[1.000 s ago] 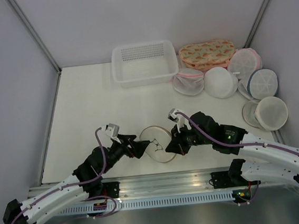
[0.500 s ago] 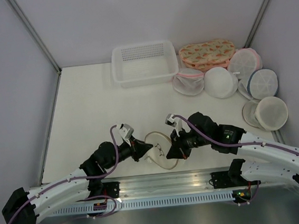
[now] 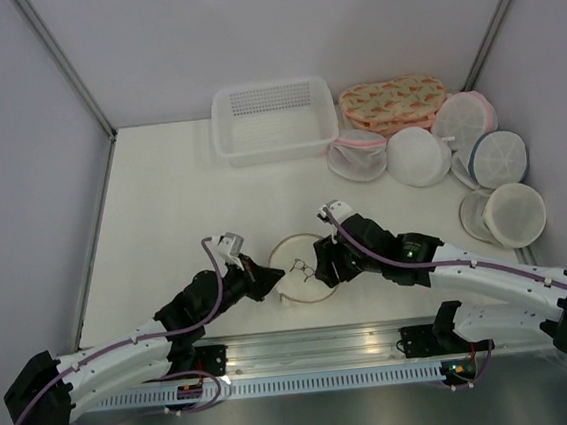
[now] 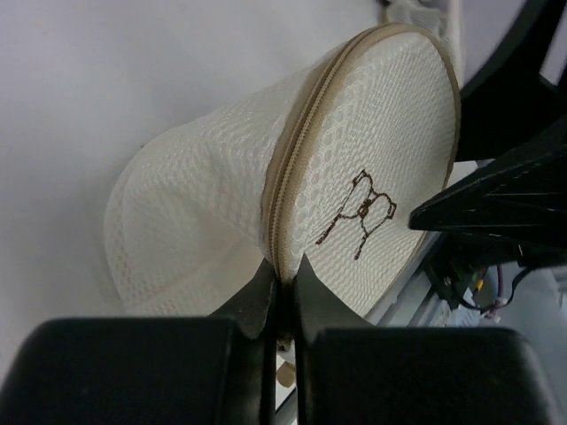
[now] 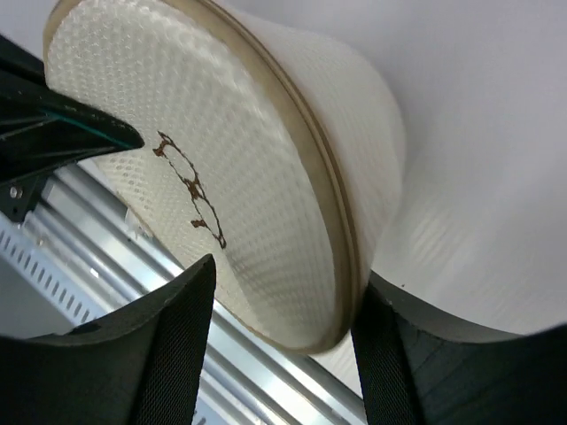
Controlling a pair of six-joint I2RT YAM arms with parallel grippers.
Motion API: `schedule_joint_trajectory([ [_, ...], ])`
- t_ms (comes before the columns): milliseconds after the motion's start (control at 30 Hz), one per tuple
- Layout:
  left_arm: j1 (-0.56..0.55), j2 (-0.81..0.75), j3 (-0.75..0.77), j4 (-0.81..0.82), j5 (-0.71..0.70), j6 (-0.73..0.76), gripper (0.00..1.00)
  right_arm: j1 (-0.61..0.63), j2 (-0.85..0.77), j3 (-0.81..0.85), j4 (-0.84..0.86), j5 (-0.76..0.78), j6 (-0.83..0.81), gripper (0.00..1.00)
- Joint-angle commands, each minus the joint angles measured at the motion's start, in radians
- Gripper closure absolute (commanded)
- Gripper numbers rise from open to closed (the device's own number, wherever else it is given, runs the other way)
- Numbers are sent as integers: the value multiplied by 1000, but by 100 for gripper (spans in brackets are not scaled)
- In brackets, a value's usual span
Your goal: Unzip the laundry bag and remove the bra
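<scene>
The laundry bag (image 3: 304, 268), a round cream mesh pouch with a tan zip rim and a small dark brown figure on its face, is held up near the table's front edge between both arms. My left gripper (image 3: 273, 279) is at its left side. In the left wrist view the fingers (image 4: 282, 279) are shut on the tan rim of the bag (image 4: 354, 177). My right gripper (image 3: 321, 267) is at the bag's right side. It stands open (image 5: 283, 328) astride the edge of the bag (image 5: 221, 159), the right finger (image 5: 399, 354) close against the rim. The bra is out of view.
A white perforated basket (image 3: 275, 121) stands at the back. A floral orange pouch (image 3: 394, 103) and several white domed pouches (image 3: 419, 154) lie at the back right and along the right side. The metal rail (image 3: 307, 349) runs just in front of the bag.
My left gripper moved in and shut on the bag's rim. My right gripper opened and let go of the bag, which now hangs flatter above the table in my left gripper.
</scene>
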Motion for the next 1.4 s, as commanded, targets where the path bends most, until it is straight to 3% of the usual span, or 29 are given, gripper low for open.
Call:
schedule_joint_trajectory([
  [0, -5, -4, -68, 58, -237, -329, 98, -1, 3, 13, 80, 211, 89, 35],
  [167, -31, -42, -76, -37, -544, -593, 98, 4, -49, -39, 148, 332, 189, 35],
  [267, -33, -34, -42, -125, -668, -734, 98, 5, -95, -97, 235, 288, 195, 35],
  [400, -33, 50, 7, -174, -696, -883, 98, 31, -54, -130, 335, 183, 201, 36],
  [567, -34, 163, 31, -180, -641, -1004, 98, 112, 64, -88, 427, 182, 195, 37],
  [900, -54, 111, 21, -160, -629, -972, 98, 137, 329, -5, 559, 71, 158, 39],
  [1200, -54, 111, 22, -156, -604, -935, 98, 142, 414, 85, 496, 42, 92, 44],
  [1367, -54, 131, 25, -122, -575, -912, 98, 140, 457, 123, 464, 47, 75, 54],
])
